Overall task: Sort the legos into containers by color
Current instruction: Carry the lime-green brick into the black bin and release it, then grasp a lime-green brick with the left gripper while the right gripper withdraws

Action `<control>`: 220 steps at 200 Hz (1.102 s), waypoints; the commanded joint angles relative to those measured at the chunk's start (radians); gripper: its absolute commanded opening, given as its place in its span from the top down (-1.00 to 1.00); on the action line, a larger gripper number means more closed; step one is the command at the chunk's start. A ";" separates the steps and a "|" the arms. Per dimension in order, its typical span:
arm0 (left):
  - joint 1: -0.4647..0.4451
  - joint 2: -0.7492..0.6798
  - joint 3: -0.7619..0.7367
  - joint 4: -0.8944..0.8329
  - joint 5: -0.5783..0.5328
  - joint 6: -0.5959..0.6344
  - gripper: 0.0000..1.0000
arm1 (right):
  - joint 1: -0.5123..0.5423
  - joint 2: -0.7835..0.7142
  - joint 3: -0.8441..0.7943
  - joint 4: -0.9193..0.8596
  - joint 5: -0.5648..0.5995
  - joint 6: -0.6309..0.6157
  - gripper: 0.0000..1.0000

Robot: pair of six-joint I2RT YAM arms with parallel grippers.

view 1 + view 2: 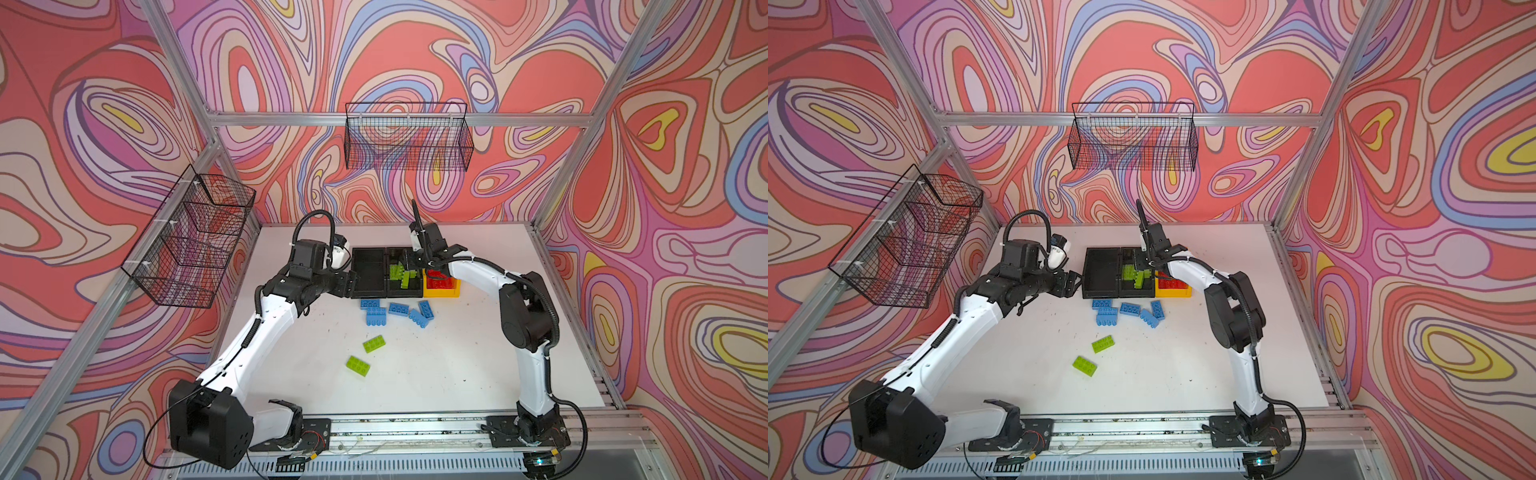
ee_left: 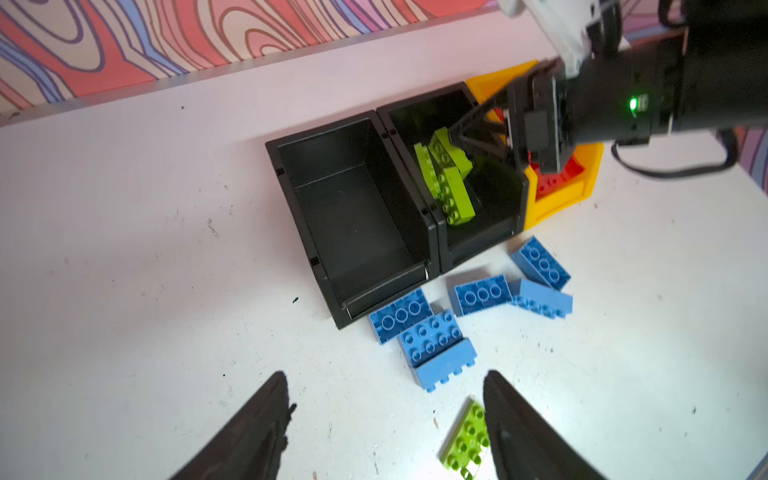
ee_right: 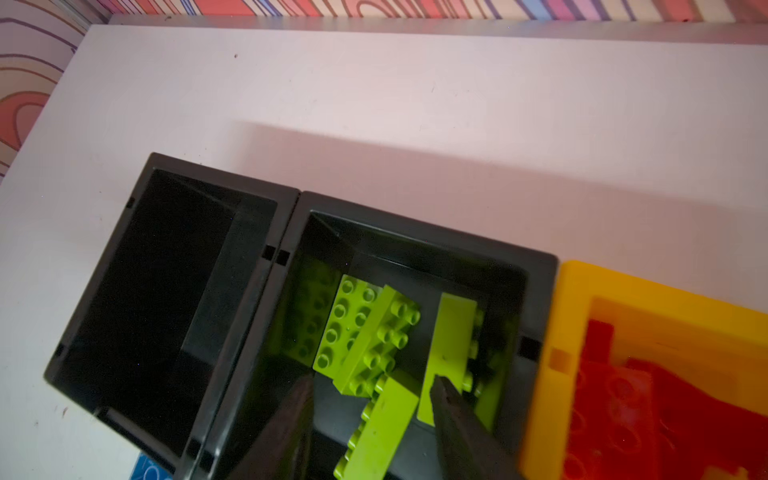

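— Where do the bins stand?
— Side by side toward the far edge of the surface (image 1: 478,353), about midway along it. The empty black bin (image 1: 368,270) is on the left, then the middle black bin (image 3: 415,239), then the yellow bin (image 1: 440,293).

— And the bricks?
— Several green legos (image 3: 361,328) lie jumbled in the middle black bin, and red legos (image 1: 439,280) sit in the yellow bin. Six blue legos (image 1: 376,316) cluster on the surface, just on the near side of the two black bins. Two loose green legos (image 1: 374,344) lie apart from those, nearer the middle of the surface.

— The right jaws?
— Down over the middle black bin, partly open. One green brick lies between the fingers, which stand clear of it in the wrist view, so nothing is gripped.

— The left jaws?
— Spread wide above the surface by the left end of the row, with nothing between them.
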 commanded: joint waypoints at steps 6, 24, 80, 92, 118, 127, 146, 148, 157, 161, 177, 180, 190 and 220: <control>-0.120 -0.029 -0.019 -0.213 -0.096 0.244 -0.51 | -0.007 -0.148 -0.091 0.083 -0.010 -0.011 0.00; -0.208 -0.041 -0.046 -0.299 -0.159 0.383 -0.51 | -0.015 -0.217 -0.185 0.127 -0.020 -0.010 -0.03; -0.297 -0.105 -0.208 -0.401 -0.091 0.627 -0.51 | -0.060 -0.359 -0.399 0.172 -0.053 0.019 -0.07; -0.325 -0.102 -0.214 -0.440 -0.112 0.664 -0.56 | -0.065 -0.382 -0.424 0.170 -0.047 0.012 -0.07; -0.407 -0.103 -0.263 -0.417 -0.140 0.721 -0.62 | -0.075 -0.400 -0.449 0.173 -0.047 0.013 -0.08; -0.429 -0.090 -0.275 -0.401 -0.148 0.726 -0.62 | -0.079 -0.403 -0.445 0.173 -0.049 0.013 -0.08; -0.483 -0.046 -0.307 -0.363 -0.179 0.729 -0.59 | -0.082 -0.413 -0.439 0.173 -0.041 0.012 -0.07; -0.486 -0.041 -0.310 -0.358 -0.183 0.732 -0.59 | -0.084 -0.414 -0.438 0.173 -0.041 0.012 -0.07; -0.499 -0.022 -0.331 -0.335 -0.191 0.742 -0.58 | -0.086 -0.420 -0.437 0.173 -0.038 0.011 -0.07; -0.503 -0.015 -0.341 -0.318 -0.198 0.744 -0.58 | -0.087 -0.423 -0.438 0.173 -0.038 0.011 -0.07; -0.510 0.010 -0.363 -0.259 -0.209 0.748 -0.57 | -0.092 -0.434 -0.437 0.168 -0.037 0.012 -0.07; -0.511 0.014 -0.366 -0.248 -0.209 0.748 -0.57 | -0.092 -0.436 -0.437 0.166 -0.037 0.012 -0.06; -0.511 0.029 -0.372 -0.215 -0.209 0.748 -0.57 | -0.095 -0.446 -0.438 0.160 -0.040 0.010 -0.06; -0.520 0.096 -0.383 -0.131 -0.234 0.752 -0.57 | -0.112 -0.478 -0.454 0.153 -0.039 0.019 -0.06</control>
